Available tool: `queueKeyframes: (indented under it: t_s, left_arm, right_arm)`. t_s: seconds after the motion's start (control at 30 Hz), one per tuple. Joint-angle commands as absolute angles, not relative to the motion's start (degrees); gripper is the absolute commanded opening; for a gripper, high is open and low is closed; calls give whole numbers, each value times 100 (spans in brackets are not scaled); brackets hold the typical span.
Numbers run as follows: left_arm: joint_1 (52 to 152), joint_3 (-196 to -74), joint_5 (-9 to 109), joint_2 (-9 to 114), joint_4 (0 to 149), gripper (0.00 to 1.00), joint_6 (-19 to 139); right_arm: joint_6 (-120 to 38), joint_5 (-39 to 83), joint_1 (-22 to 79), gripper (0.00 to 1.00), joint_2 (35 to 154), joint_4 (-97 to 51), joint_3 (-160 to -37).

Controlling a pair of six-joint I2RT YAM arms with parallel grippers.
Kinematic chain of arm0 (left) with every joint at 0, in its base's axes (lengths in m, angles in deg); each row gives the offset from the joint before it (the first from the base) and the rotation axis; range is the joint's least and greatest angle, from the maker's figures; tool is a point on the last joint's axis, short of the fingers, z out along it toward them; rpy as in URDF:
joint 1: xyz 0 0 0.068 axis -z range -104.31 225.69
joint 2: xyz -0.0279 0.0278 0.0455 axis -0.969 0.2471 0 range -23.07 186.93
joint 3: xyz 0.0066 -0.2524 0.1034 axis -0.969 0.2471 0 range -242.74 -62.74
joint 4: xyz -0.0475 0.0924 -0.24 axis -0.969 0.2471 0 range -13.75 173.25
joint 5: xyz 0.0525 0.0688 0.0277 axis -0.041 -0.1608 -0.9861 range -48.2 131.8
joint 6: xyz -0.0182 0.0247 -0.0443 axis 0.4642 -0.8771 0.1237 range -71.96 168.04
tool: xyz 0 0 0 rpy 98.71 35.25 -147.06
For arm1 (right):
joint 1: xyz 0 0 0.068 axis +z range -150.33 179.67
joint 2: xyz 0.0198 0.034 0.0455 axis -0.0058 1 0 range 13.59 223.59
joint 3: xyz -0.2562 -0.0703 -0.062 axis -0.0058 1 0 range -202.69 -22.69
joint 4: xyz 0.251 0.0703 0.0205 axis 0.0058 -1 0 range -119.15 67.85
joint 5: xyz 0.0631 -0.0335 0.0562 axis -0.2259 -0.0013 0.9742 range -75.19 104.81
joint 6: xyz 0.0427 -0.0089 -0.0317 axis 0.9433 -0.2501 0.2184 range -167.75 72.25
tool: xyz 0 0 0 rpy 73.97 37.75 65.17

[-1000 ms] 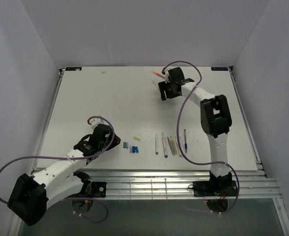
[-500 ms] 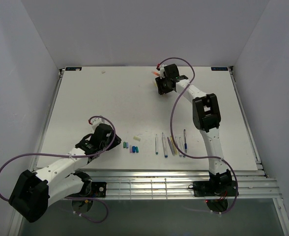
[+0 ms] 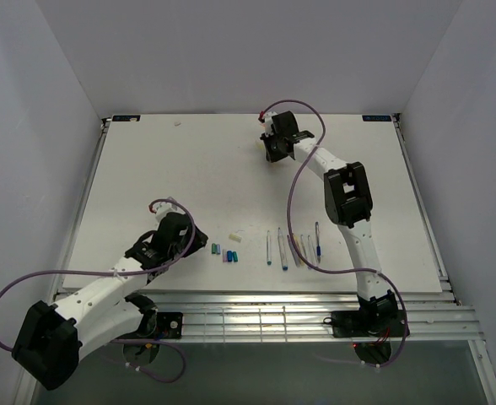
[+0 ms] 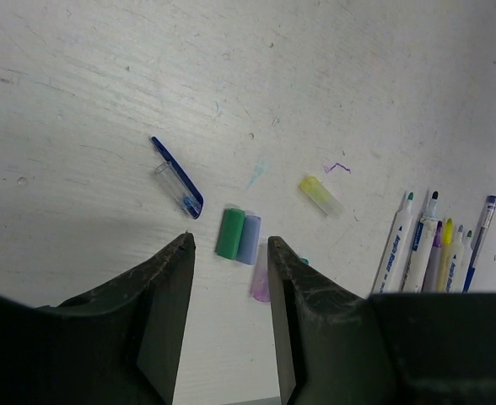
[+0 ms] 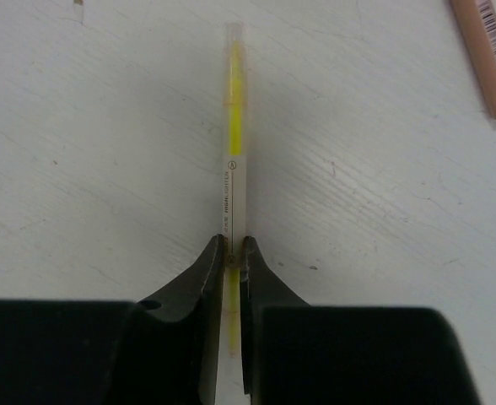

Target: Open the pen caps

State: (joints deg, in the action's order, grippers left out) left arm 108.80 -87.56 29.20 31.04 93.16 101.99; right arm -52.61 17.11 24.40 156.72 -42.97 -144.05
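A yellow pen (image 5: 234,126) with a clear, pale cap end lies on the white table, pointing away from the wrist camera. My right gripper (image 5: 234,245) is shut on its barrel at the far middle of the table (image 3: 275,150). My left gripper (image 4: 230,240) is open and holds nothing, hovering low near the front (image 3: 185,240). Just ahead of its tips lie loose pen caps: a green cap (image 4: 229,233), a light blue cap (image 4: 248,240), a purple cap (image 4: 260,285), a yellow cap (image 4: 320,192) and a blue clip cap (image 4: 176,177). Several pens (image 3: 294,246) lie in a row.
An orange pen (image 5: 488,59) lies to the right of the yellow one at the far side. The row of pens (image 4: 425,249) sits right of the left gripper. White walls enclose the table (image 3: 147,169) on three sides.
My right gripper has closed on the yellow pen after shifting a little left and farther back. The left arm has stayed where it was.
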Motion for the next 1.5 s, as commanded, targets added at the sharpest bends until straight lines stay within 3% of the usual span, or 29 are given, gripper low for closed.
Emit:
queueKeyframes:
  t_s: [0.0,0.2,0.43,0.57,0.7,0.9,1.37,1.47]
  left_arm:
    - [10874,-8928,3002,2871,9436,50,10183]
    - [10874,-9112,3283,2396,9445,50,9928]
    - [10874,-9832,4012,2588,9489,52,9629]
    - [10865,-10158,4388,2817,9480,61,9778]
    - [10865,-10255,4574,2949,9445,66,10050]
    - [10865,-9957,5032,2958,8945,67,10385]
    - [10865,-9710,5366,3221,8338,69,10851]
    - [10865,-9746,5480,3406,8162,63,10895]
  right_arm:
    - [-5048,2236,2559,8,15712,-4448,-14390]
    - [-4460,2931,2709,8,14615,-3939,-13653]
    - [-3450,3730,2919,8,12140,-3139,-11071]
    - [-3001,3854,3288,8,10898,-2358,-8982]
    - [-2622,3652,3850,8,9939,-1970,-7898]
    - [-2227,2984,4623,8,8919,-1846,-7279]
    - [-2156,2562,5372,8,8936,-1925,-7472]
    - [-2147,2562,5416,8,8944,-1820,-7464]
